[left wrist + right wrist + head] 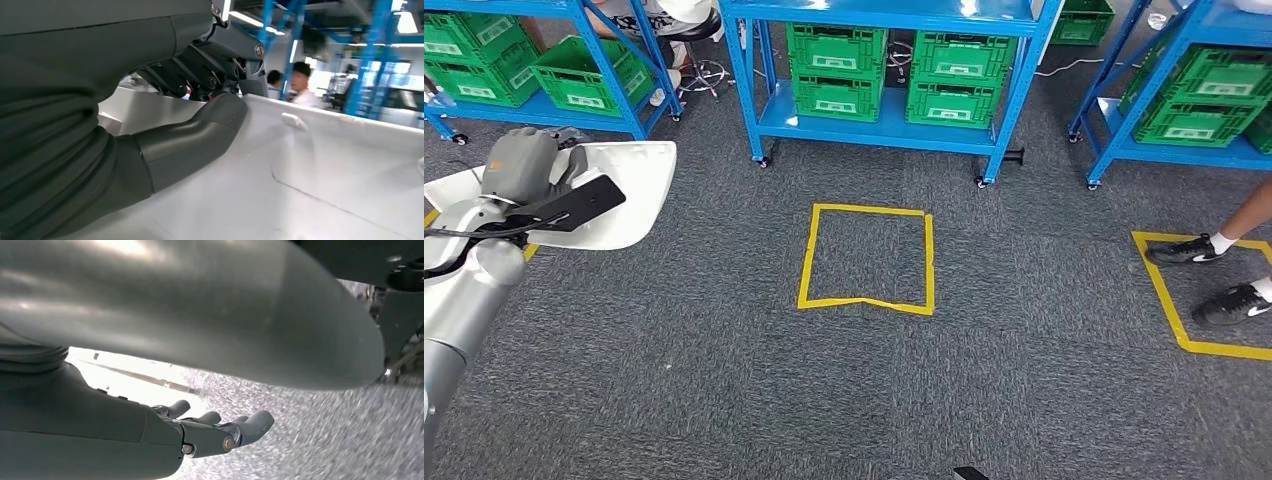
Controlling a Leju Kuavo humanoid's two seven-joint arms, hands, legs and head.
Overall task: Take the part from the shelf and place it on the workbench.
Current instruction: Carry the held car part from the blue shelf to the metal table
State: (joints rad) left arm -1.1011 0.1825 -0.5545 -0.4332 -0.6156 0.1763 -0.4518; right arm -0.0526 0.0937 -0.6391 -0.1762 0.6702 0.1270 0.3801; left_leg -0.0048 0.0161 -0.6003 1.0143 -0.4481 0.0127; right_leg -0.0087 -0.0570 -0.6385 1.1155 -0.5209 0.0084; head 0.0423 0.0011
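The left hand point(524, 165) holds the big white part point(629, 190) up in the air, over the grey carpet point(724, 380). In the left wrist view the thick thumb point(200, 135) presses flat on the part's white face point(310, 185) and the dark fingers point(200, 70) hook over its rim. The right hand point(215, 432) hangs above the carpet with nothing in it, fingers a little bent and apart. A yellow tape square point(867, 258) marks the carpet in front of a blue shelf point(884, 125) with green crates point(836, 70). A person's black shoes point(1214, 275) stand by another yellow square.

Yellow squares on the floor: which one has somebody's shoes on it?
The yellow square on the right: a person's black shoes stand on its tape. The middle square has none.
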